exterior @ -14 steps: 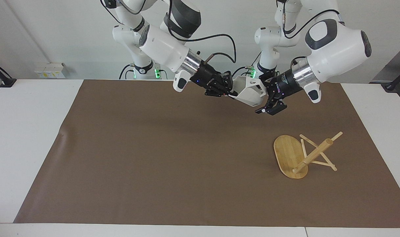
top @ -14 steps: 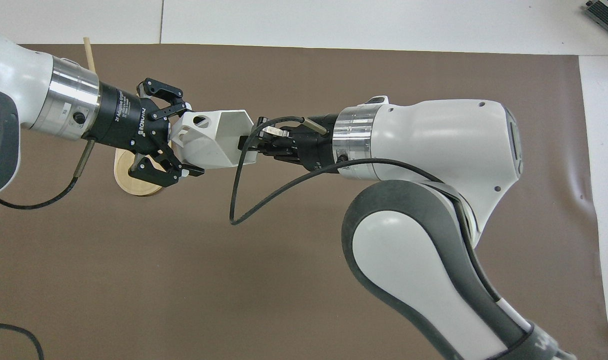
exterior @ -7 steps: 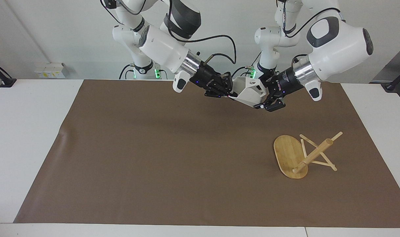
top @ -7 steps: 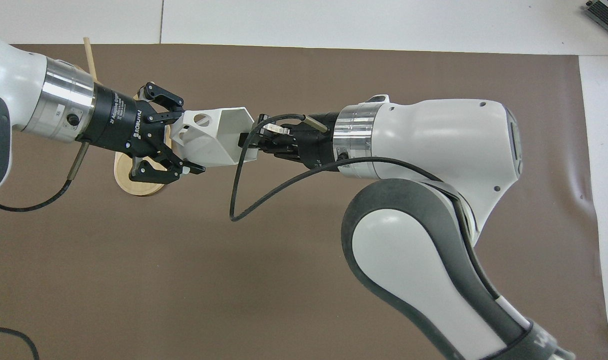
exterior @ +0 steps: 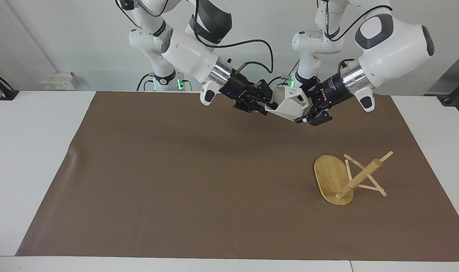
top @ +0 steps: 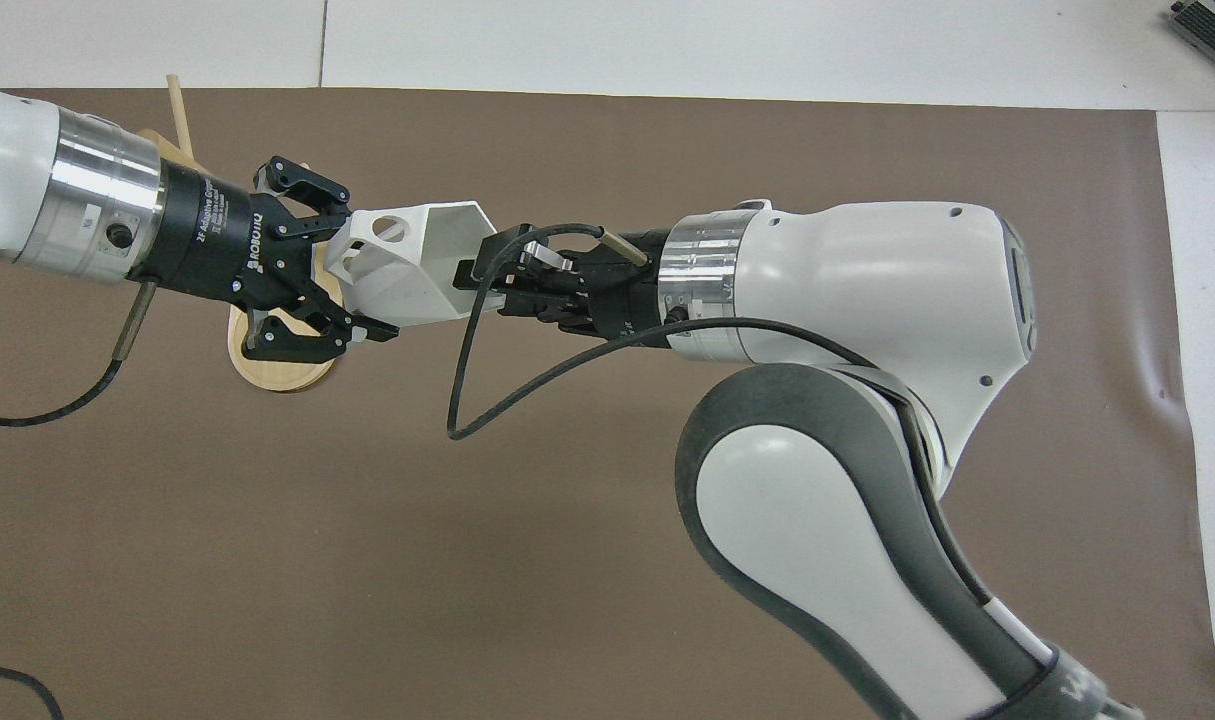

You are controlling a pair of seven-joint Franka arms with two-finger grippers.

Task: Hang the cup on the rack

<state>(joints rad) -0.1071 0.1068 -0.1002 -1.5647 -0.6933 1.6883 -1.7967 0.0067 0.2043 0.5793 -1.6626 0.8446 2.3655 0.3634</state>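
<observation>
Near my end, I have the cup [exterior: 288, 105] aloft between both grippers: right gripper [exterior: 266, 105] letting go of its rim, left gripper [exterior: 308, 109] spread around its base. The rack [exterior: 342, 177] lies toppled toward three o'clock. Handover unfinished; righting and hanging remain.

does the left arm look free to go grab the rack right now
Probably not. The left gripper is up in the air with its fingers spread around the cup, which the right gripper is releasing at the rim. The rack lies tipped over on the mat, unobstructed.
</observation>
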